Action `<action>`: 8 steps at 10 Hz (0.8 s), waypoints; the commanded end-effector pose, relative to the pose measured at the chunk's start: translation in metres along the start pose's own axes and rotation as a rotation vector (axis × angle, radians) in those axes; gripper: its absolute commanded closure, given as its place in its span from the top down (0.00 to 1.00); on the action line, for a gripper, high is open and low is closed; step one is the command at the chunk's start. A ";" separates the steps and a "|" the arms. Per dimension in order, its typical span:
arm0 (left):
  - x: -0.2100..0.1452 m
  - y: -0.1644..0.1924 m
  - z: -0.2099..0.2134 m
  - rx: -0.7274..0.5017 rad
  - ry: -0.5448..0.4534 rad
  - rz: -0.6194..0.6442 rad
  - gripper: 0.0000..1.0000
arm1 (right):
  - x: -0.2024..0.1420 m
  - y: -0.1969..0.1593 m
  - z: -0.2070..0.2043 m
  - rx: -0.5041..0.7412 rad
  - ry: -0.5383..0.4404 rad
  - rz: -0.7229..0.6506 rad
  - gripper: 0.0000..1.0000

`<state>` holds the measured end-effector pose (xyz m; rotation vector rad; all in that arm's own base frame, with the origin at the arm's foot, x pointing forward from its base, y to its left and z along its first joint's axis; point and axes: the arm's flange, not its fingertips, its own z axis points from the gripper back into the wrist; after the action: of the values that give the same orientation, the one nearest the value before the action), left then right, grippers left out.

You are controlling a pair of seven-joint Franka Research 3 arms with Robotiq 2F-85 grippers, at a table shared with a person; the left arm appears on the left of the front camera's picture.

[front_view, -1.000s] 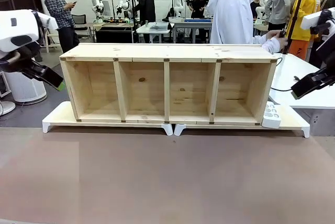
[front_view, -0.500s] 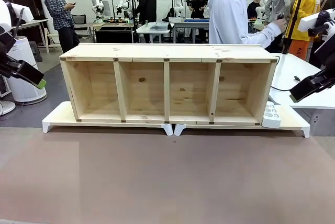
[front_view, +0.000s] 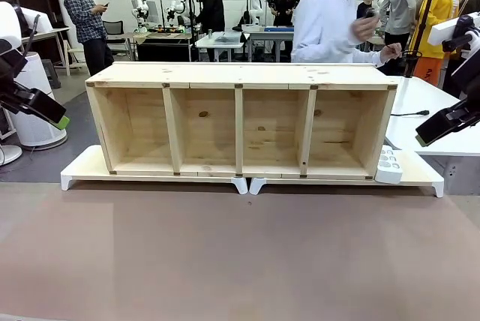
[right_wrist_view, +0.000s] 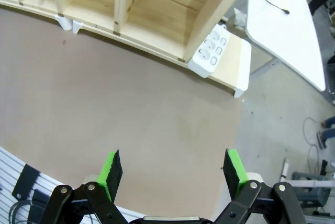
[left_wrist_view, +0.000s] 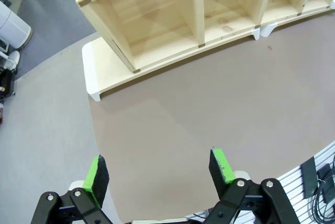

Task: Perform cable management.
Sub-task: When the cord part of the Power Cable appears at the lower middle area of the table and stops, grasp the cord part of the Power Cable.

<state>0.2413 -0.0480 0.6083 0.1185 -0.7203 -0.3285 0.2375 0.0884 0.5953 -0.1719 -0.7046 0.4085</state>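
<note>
- Inventory: one wooden shelf (front_view: 240,75) with four open compartments, two white risers (front_view: 81,165) set end to end under it, one white power strip (front_view: 388,165), one cable (front_view: 417,113), two grippers.
- Cable: lies flat on the white side table (front_view: 431,96) past the shelf's right end, well apart from both grippers. In the front view its visible stretch runs roughly left to right. The small round plug end points to picture right, away from the shelf. The other end passes out of sight behind the shelf.
- Power strip: rests on the right-hand riser, just beside the shelf's right end wall, sockets facing up.
- Left gripper (left_wrist_view: 159,167): fingers spread wide, nothing between the green pads (left_wrist_view: 96,174). It hangs above the brown table (left_wrist_view: 183,114), off the shelf's left end.
- Right gripper (right_wrist_view: 172,167): fingers likewise spread and empty. It hangs off the shelf's right end, near the side table.
</note>
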 end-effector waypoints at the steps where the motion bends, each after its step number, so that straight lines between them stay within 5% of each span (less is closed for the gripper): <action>1: 0.002 -0.001 -0.002 0.007 -0.006 -0.003 1.00 | 0.000 -0.002 -0.001 -0.005 0.003 -0.006 1.00; 8: 0.002 -0.001 -0.002 0.007 -0.006 -0.003 1.00 | 0.000 -0.002 -0.001 -0.005 0.003 -0.006 1.00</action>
<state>0.2413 -0.0480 0.6083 0.1185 -0.7204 -0.3285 0.2375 0.0883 0.5954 -0.1719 -0.7046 0.4084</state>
